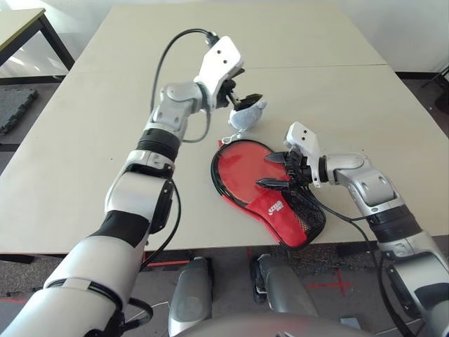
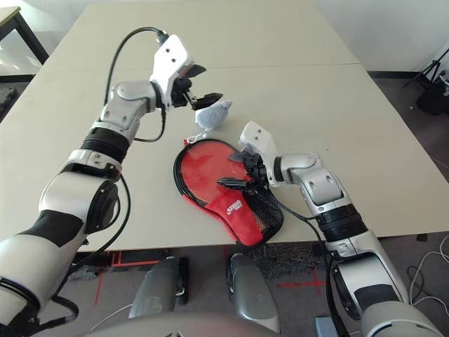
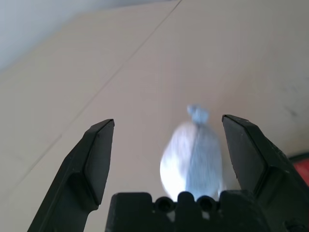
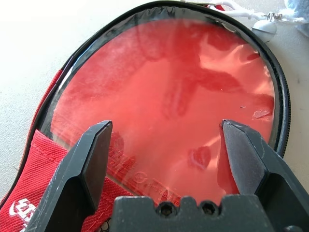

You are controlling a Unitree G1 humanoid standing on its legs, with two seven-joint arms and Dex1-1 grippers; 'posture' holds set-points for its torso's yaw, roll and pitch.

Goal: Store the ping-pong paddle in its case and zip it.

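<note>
The red case (image 1: pixel 277 208) lies near the table's front edge, its logo panel and black mesh pocket pointing toward me. Its black zipper edge (image 4: pixel 283 96) rings the round part, which has a clear plastic window. Inside it shows the ping-pong paddle's glossy red face (image 4: pixel 169 87), also seen from the head (image 1: pixel 242 167); the handle is hidden under the red panel. My right gripper (image 1: pixel 266 172) hovers open just above the blade, where it meets the panel, with nothing between its fingers. My left gripper (image 1: pixel 245 87) is open too, raised over the table behind the case.
A small pale blue-grey plush toy lies just beyond the case's round end, below my left gripper (image 3: pixel 166 128). A white zipper pull (image 4: pixel 264 26) rests beside it. The case sits close to the table's front edge (image 1: pixel 210 247). A seam (image 1: pixel 316 66) crosses the far tabletop.
</note>
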